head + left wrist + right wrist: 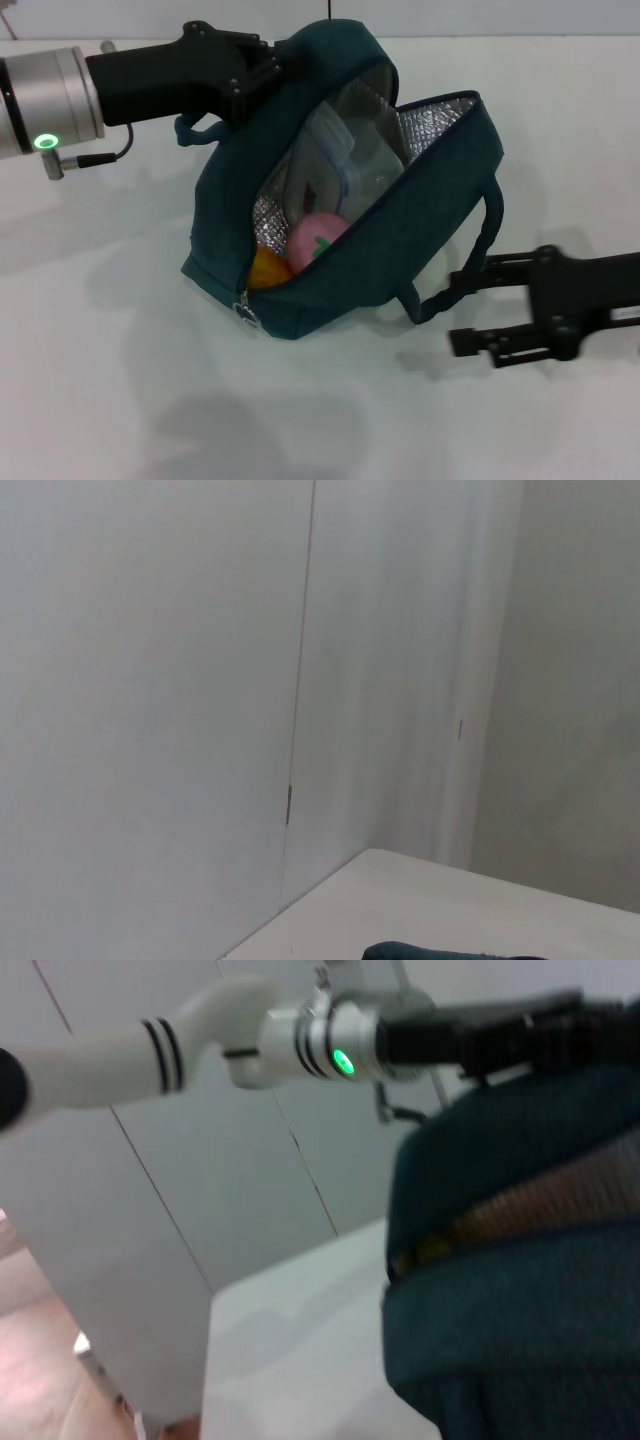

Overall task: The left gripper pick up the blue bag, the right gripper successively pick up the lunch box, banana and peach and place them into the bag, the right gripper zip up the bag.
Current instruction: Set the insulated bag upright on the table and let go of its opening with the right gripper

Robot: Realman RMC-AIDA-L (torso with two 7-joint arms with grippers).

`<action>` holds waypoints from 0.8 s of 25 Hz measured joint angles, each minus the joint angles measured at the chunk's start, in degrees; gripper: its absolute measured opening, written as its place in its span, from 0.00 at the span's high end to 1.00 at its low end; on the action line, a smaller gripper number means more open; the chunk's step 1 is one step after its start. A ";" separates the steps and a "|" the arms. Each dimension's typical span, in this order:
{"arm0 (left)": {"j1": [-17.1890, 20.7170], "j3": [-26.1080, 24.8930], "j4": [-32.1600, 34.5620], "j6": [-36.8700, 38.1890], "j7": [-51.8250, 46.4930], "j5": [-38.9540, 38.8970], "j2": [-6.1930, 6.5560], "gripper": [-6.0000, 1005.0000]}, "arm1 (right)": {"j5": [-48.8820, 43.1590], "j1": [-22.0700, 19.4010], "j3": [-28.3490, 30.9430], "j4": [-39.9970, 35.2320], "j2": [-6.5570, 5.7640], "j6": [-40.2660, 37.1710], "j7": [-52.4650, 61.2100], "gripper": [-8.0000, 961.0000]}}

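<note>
The blue bag stands tilted on the white table, its top unzipped and the foil lining showing. Inside lie the clear lunch box, the pink peach below it and a bit of the orange-yellow banana at the low end. My left gripper is shut on the bag's upper far edge and holds it up. To the right of the bag, close to its rope handle, my right gripper stands open with nothing in it. The right wrist view shows the bag close up and the left gripper.
The zipper's ring pull hangs at the bag's low front corner. White table spreads all around. In the left wrist view there are only wall panels, a table corner and a sliver of the bag.
</note>
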 joint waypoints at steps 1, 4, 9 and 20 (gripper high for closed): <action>-0.01 0.01 0.00 0.00 0.01 0.01 -0.01 0.94 | -0.27 1.01 -0.95 1.27 0.06 1.39 -0.05 0.24; -0.07 0.02 0.00 0.00 0.01 0.03 -0.02 0.94 | -0.41 3.90 -5.11 4.09 0.19 6.13 -0.18 0.24; -0.15 0.03 0.00 0.01 -0.02 0.03 -0.04 0.94 | -0.02 6.52 -9.81 4.95 0.63 9.31 -0.21 0.25; -0.31 0.02 -0.06 0.01 0.20 0.05 -0.04 0.94 | 3.48 7.27 -12.82 6.38 0.86 10.47 -2.00 0.43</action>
